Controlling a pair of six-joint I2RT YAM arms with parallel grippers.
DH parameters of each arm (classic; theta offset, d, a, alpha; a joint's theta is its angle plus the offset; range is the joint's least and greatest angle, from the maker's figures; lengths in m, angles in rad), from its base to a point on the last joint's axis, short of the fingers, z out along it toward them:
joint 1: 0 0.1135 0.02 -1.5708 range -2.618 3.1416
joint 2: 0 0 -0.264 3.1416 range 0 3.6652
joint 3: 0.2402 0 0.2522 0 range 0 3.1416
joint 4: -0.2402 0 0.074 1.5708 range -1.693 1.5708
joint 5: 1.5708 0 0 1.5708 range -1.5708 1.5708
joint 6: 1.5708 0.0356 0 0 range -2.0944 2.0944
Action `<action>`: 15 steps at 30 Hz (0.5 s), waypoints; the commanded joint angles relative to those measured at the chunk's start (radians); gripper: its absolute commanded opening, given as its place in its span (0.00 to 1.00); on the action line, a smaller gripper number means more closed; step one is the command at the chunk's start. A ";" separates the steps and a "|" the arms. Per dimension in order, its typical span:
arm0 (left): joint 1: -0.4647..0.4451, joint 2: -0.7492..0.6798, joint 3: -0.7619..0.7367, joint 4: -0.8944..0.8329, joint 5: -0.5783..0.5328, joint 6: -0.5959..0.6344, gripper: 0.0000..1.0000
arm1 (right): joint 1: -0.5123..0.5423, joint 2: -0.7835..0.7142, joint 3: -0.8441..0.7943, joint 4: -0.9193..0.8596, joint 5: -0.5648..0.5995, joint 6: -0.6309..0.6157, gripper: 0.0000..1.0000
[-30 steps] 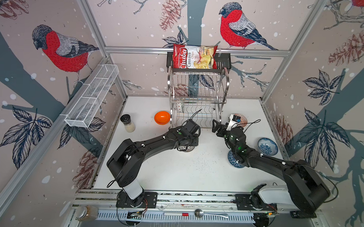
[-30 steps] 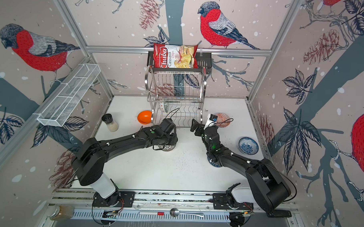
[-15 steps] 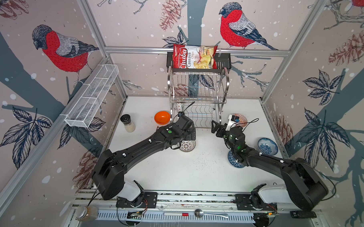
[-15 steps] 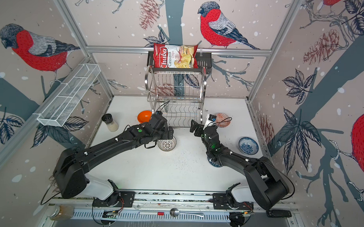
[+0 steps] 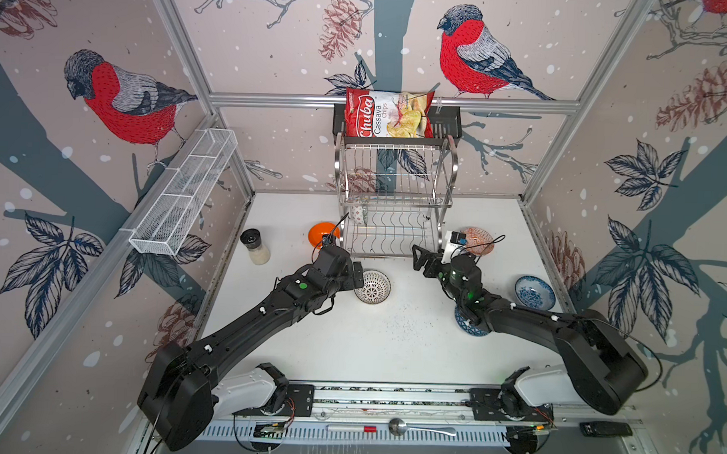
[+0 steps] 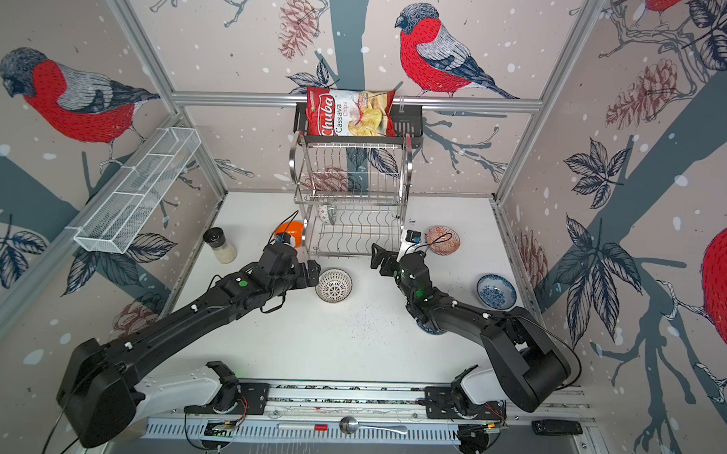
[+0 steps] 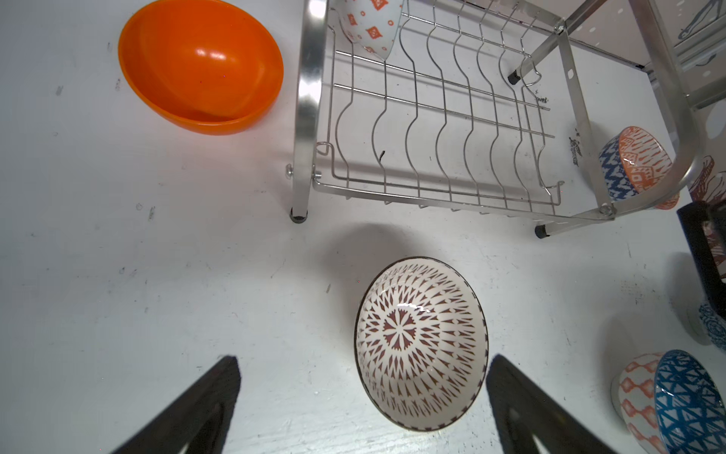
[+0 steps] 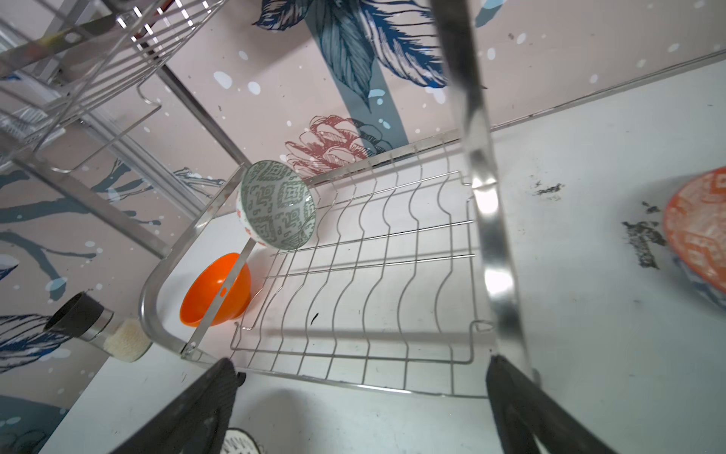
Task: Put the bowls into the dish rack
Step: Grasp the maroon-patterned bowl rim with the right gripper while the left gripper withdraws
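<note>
We see the left arm stretched low over the table [image 5: 391, 341], its wrist just in front of the dish rack [image 5: 391, 203]. The left tool [image 5: 357, 273] is released, its jaws spread wide and grasping nothing. The triangle-patterned bowl [image 5: 372, 286] stands upright on the table just beside the tool's tip, in front of the rack. In the left wrist view it sits between the spread fingers [image 7: 522, 412], close to one; we cannot tell whether they touch. The right arm reaches in from the right. The right tool [image 5: 419, 257] is also released and empty, and faces the rack's lower shelf. There the grey-green bowl [image 8: 277, 204] leans on edge at the far left corner. The orange bowl [image 5: 322, 233] sits on the table just left of the rack.
</note>
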 commanded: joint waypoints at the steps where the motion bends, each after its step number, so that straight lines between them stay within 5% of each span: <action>1: 0.031 -0.034 -0.059 0.081 0.081 -0.033 0.98 | 0.039 0.032 0.034 0.009 -0.004 -0.069 1.00; 6: 0.109 -0.121 -0.219 0.243 0.243 -0.079 0.98 | 0.091 0.124 0.150 -0.155 -0.014 -0.056 1.00; 15: 0.116 -0.125 -0.304 0.350 0.311 -0.074 0.98 | 0.173 0.200 0.248 -0.418 -0.009 -0.060 0.98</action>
